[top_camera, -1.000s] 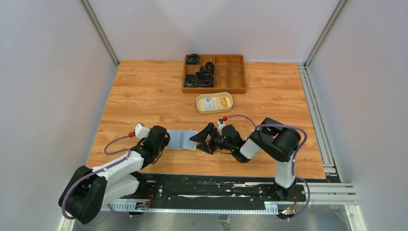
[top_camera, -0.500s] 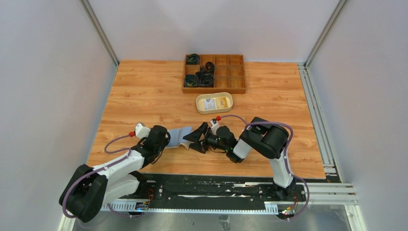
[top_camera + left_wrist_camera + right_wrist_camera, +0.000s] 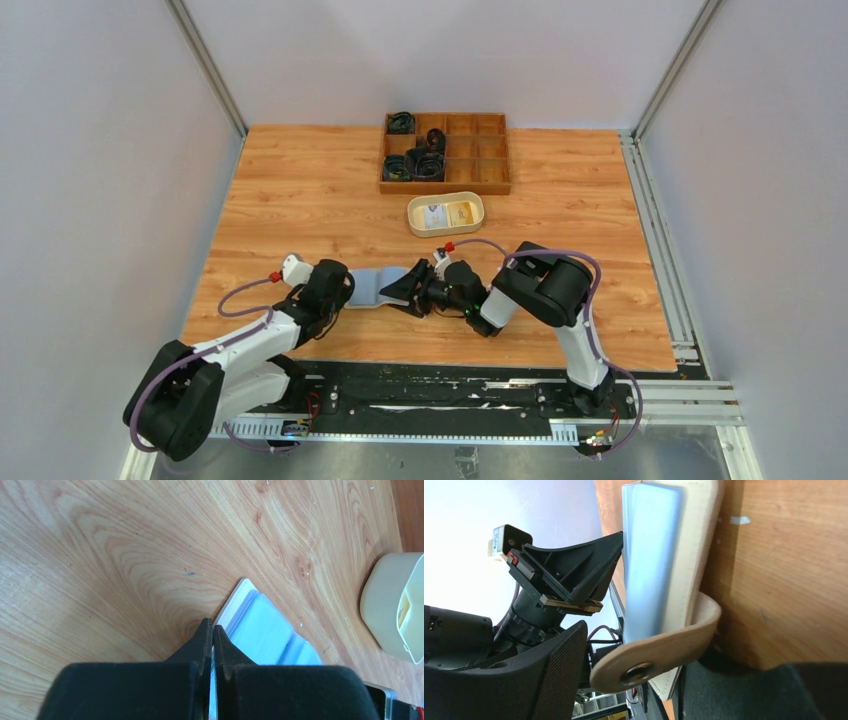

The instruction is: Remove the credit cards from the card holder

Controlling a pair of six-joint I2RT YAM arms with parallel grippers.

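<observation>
Now left jaws pinch card holder (image 3: 696, 555) tight, 9 o'clock end, likely to steady it; right jaws partly apart round 3 o'clock end; credit cards (image 3: 649, 565) already out.

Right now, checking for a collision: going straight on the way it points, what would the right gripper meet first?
The card holder: its tab end sits between the open fingers of the right gripper. Behind it, the left gripper pinches its far edge.
</observation>
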